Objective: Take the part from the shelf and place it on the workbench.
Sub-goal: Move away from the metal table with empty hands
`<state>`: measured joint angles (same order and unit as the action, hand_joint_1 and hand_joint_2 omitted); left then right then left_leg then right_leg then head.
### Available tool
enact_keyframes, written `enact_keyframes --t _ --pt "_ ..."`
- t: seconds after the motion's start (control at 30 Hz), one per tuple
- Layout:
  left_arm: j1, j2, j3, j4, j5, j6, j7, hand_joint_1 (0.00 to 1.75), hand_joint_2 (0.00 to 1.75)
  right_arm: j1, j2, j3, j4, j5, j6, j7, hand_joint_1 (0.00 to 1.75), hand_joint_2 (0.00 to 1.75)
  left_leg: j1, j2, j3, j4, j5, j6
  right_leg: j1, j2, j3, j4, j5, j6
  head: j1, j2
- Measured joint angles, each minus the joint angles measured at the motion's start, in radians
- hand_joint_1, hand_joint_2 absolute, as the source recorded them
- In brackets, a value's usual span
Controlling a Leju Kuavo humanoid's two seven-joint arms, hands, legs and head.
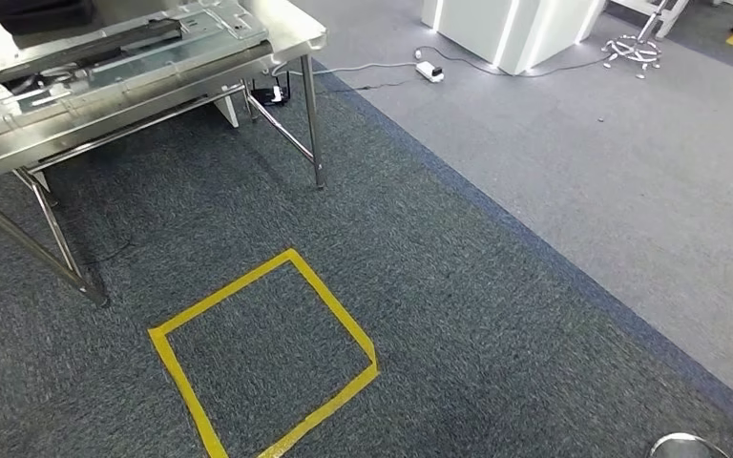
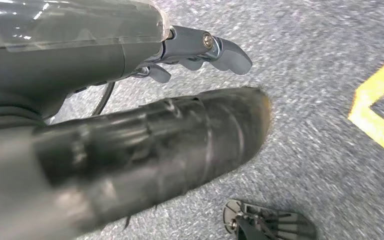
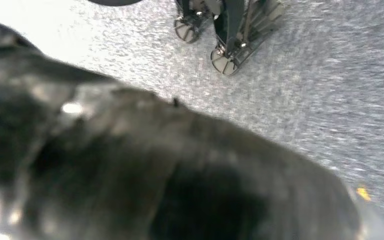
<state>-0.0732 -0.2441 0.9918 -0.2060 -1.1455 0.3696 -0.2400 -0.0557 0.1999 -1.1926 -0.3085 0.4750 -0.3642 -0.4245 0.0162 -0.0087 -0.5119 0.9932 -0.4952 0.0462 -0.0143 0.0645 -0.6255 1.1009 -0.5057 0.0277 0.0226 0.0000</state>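
Note:
The steel workbench [image 1: 153, 113] stands at the upper left of the head view. On it lie shiny sheet-metal pieces [image 1: 219, 24] and a long black part [image 1: 86, 43]. My left hand [image 2: 200, 47] hangs above the carpet with its grey fingers [image 2: 230, 52] loosely extended and nothing between them. Its thick, black-wrapped thumb [image 2: 180, 135] lies apart from them. In the right wrist view a blurred black mass [image 3: 170, 180] sits close against the lens and hides my right hand's fingers, so whether it holds anything is unclear.
A yellow tape square [image 1: 267, 353] marks the dark carpet in front of me. The workbench's legs [image 1: 315, 124] slant down to the floor. Farther off, on the lighter grey floor, are a white power strip [image 1: 429, 69] with cable and a white cabinet [image 1: 506, 29].

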Motion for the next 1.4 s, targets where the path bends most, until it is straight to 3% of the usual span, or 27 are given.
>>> enact_keyframes --t 0.07,0.1,0.13,0.2,0.27,0.3,0.33,0.4,0.47,0.53,0.6,0.63,0.67,0.7,0.77,0.83,0.87,0.9,0.97,1.07,1.13,1.17,1.2,1.23,1.3,1.33,1.4 --pt "0.003 0.000 0.000 0.000 0.000 0.000 -0.002 0.00 0.00 -0.003 0.000 0.000 0.002 0.002 0.001 0.004 0.00 0.00 -0.005 0.028 -0.005 0.000 0.001 0.005 0.001 -0.044 -0.062 0.130 -0.068 0.004 0.001 0.000" --pt "0.004 -0.001 0.000 0.000 0.000 0.000 -0.002 0.00 0.00 -0.003 0.000 0.000 0.003 0.004 0.002 0.006 0.00 0.00 -0.007 0.043 -0.007 0.001 0.000 0.006 0.000 -0.052 -0.083 0.179 -0.084 0.006 0.001 0.000" --pt "0.005 -0.001 0.000 0.000 0.000 0.000 -0.002 0.00 0.00 -0.002 0.000 0.000 0.004 0.006 0.004 0.008 0.00 0.00 -0.008 0.058 -0.009 0.001 -0.001 0.006 -0.001 -0.057 -0.085 0.191 -0.082 0.007 0.001 0.000" --pt "0.004 -0.001 0.000 0.000 0.000 0.000 -0.002 0.00 0.00 0.000 0.000 0.000 0.006 0.012 0.008 0.012 0.00 0.00 -0.009 0.082 -0.008 0.002 -0.003 0.003 0.000 -0.072 -0.030 0.105 -0.033 0.004 0.001 0.000" --pt "0.003 -0.001 0.000 0.000 0.001 0.000 -0.003 0.00 0.00 0.000 0.000 0.000 0.006 0.017 0.012 0.016 0.00 0.00 -0.012 0.103 -0.003 0.004 -0.008 -0.004 0.005 -0.113 0.048 -0.034 0.011 -0.006 0.001 0.000" --pt "0.003 -0.002 0.000 0.000 0.001 0.000 -0.003 0.00 0.00 -0.001 0.000 0.001 0.006 0.018 0.013 0.018 0.00 0.00 -0.014 0.112 0.000 0.004 -0.011 -0.009 0.009 -0.127 0.070 -0.074 0.020 -0.012 0.001 0.000" --pt "0.002 -0.002 0.000 0.000 0.001 0.000 -0.003 0.00 0.00 -0.001 0.000 0.001 0.007 0.018 0.014 0.019 0.00 0.00 -0.015 0.120 0.004 0.005 -0.014 -0.015 0.012 -0.132 0.077 -0.091 0.021 -0.017 0.001 0.000" --pt "-0.002 -0.002 0.000 0.000 0.001 -0.001 -0.003 0.00 0.00 0.001 0.000 0.001 0.007 0.019 0.014 0.019 0.00 0.00 -0.014 0.133 0.011 0.004 -0.019 -0.027 0.012 -0.111 0.077 -0.093 0.024 -0.028 0.001 0.000" --pt "-0.004 -0.002 0.000 0.000 0.001 -0.001 -0.003 0.00 0.00 0.000 0.001 0.001 0.008 0.020 0.014 0.019 0.00 0.00 -0.011 0.099 0.005 0.030 -0.041 -0.039 0.006 -0.091 0.080 -0.102 0.033 -0.039 0.000 0.000" --pt "-0.001 -0.002 0.000 0.000 0.002 -0.001 -0.004 0.00 0.00 -0.003 0.001 0.002 0.009 0.021 0.016 0.020 0.00 0.00 -0.007 0.041 -0.040 0.133 -0.104 -0.049 0.003 -0.070 0.080 -0.106 0.039 -0.047 -0.001 0.000" --pt "0.003 -0.002 0.001 0.000 0.003 -0.002 -0.004 0.00 0.00 -0.003 0.001 0.002 0.010 0.024 0.018 0.020 0.00 0.00 -0.005 0.019 -0.103 0.263 -0.157 -0.053 0.004 -0.045 0.077 -0.105 0.040 -0.050 -0.002 0.000" --pt "0.005 -0.002 0.001 0.000 0.003 -0.002 -0.004 0.00 0.00 -0.003 0.001 0.002 0.010 0.026 0.018 0.021 0.00 0.00 -0.004 0.017 -0.120 0.293 -0.157 -0.054 0.005 -0.031 0.076 -0.104 0.040 -0.050 -0.002 0.000" --pt "0.005 -0.002 0.001 0.000 0.004 -0.002 -0.004 0.00 0.00 -0.002 0.001 0.002 0.011 0.027 0.018 0.021 0.00 0.00 -0.004 0.016 -0.118 0.282 -0.134 -0.054 0.005 -0.016 0.077 -0.103 0.040 -0.050 -0.002 0.000" --pt "0.006 -0.002 0.001 0.000 0.004 -0.003 -0.004 0.00 0.00 -0.002 0.001 0.002 0.011 0.028 0.018 0.022 0.00 0.00 -0.003 0.011 -0.099 0.233 -0.096 -0.053 0.005 -0.002 0.078 -0.102 0.040 -0.049 -0.002 0.000" --pt "0.007 -0.002 0.002 0.000 0.004 -0.003 -0.004 0.00 0.00 -0.004 0.001 0.003 0.013 0.030 0.021 0.023 0.00 0.00 0.000 -0.030 -0.043 0.095 -0.024 -0.046 0.005 0.025 0.078 -0.095 0.037 -0.043 -0.001 0.000" --pt "0.007 -0.002 0.003 0.000 0.004 -0.003 -0.005 0.00 0.00 -0.005 0.002 0.004 0.014 0.032 0.027 0.023 0.00 0.00 0.000 -0.064 -0.017 0.024 -0.004 -0.037 0.004 0.047 0.070 -0.089 0.036 -0.031 -0.001 0.000" --pt "0.005 -0.002 0.003 0.000 0.004 -0.004 -0.006 0.00 0.00 -0.005 0.002 0.004 0.014 0.032 0.030 0.024 0.00 0.00 -0.002 -0.064 -0.015 0.019 -0.007 -0.032 0.004 0.058 0.065 -0.088 0.037 -0.024 -0.002 0.000" --pt "0.002 -0.002 0.004 0.000 0.005 -0.004 -0.007 0.00 0.00 -0.003 0.002 0.004 0.014 0.033 0.031 0.024 0.00 0.00 -0.003 -0.054 -0.014 0.018 -0.005 -0.026 0.002 0.067 0.061 -0.090 0.039 -0.016 -0.002 0.000" --pt "0.000 -0.002 0.004 0.000 0.005 -0.005 -0.009 0.00 0.00 0.000 0.002 0.004 0.015 0.033 0.032 0.024 0.00 0.00 -0.001 -0.029 -0.008 0.007 0.002 -0.010 0.002 0.041 0.048 -0.068 0.025 -0.007 -0.001 0.000" --pt "0.003 -0.002 0.005 0.000 0.005 -0.006 -0.011 0.00 0.00 -0.005 0.002 0.005 0.016 0.034 0.033 0.026 0.00 0.00 -0.003 0.015 -0.007 -0.001 0.006 0.006 0.002 -0.040 -0.032 0.095 -0.062 0.001 0.001 0.000" --pt "0.005 -0.002 0.006 0.000 0.007 -0.006 -0.012 0.00 0.00 -0.005 0.002 0.005 0.016 0.036 0.034 0.026 0.00 0.00 -0.006 0.044 -0.008 0.000 0.003 0.007 -0.002 -0.054 -0.079 0.192 -0.091 0.007 0.001 0.000" --pt "0.004 -0.002 0.007 0.000 0.007 -0.006 -0.012 0.00 0.00 -0.005 0.002 0.005 0.017 0.036 0.034 0.027 0.00 0.00 -0.007 0.057 -0.007 0.001 0.001 0.007 -0.004 -0.058 -0.076 0.188 -0.078 0.009 0.001 0.000" --pt "0.003 -0.002 0.008 0.000 0.008 -0.006 -0.012 0.00 0.00 -0.004 0.002 0.005 0.017 0.036 0.035 0.027 0.00 0.00 -0.007 0.069 -0.005 0.002 -0.001 0.005 -0.006 -0.064 -0.052 0.144 -0.049 0.010 0.001 0.000" --pt "0.002 -0.002 0.009 0.000 0.008 -0.007 -0.012 0.00 0.00 -0.004 0.001 0.006 0.017 0.037 0.035 0.027 0.00 0.00 -0.007 0.080 -0.001 0.003 -0.005 0.001 -0.006 -0.081 -0.013 0.074 -0.014 0.008 0.001 0.000" --pt "0.001 -0.002 0.010 0.000 0.008 -0.009 -0.012 0.00 0.00 -0.006 0.001 0.007 0.018 0.039 0.037 0.027 0.00 0.00 -0.011 0.099 0.004 0.006 -0.013 -0.010 0.000 -0.121 0.051 -0.047 0.026 0.000 0.001 0.000" --pt "0.000 -0.002 0.011 0.000 0.009 -0.010 -0.013 0.00 0.00 -0.007 0.001 0.009 0.018 0.042 0.039 0.028 0.00 0.00 -0.013 0.107 0.005 0.007 -0.017 -0.016 0.004 -0.132 0.063 -0.074 0.030 -0.006 0.000 0.000" --pt "-0.004 -0.002 0.012 0.000 0.011 -0.013 -0.013 0.00 0.00 -0.007 0.000 0.012 0.018 0.048 0.045 0.029 0.00 0.00 -0.014 0.125 0.012 0.007 -0.022 -0.027 0.008 -0.116 0.062 -0.082 0.028 -0.018 -0.001 0.000"
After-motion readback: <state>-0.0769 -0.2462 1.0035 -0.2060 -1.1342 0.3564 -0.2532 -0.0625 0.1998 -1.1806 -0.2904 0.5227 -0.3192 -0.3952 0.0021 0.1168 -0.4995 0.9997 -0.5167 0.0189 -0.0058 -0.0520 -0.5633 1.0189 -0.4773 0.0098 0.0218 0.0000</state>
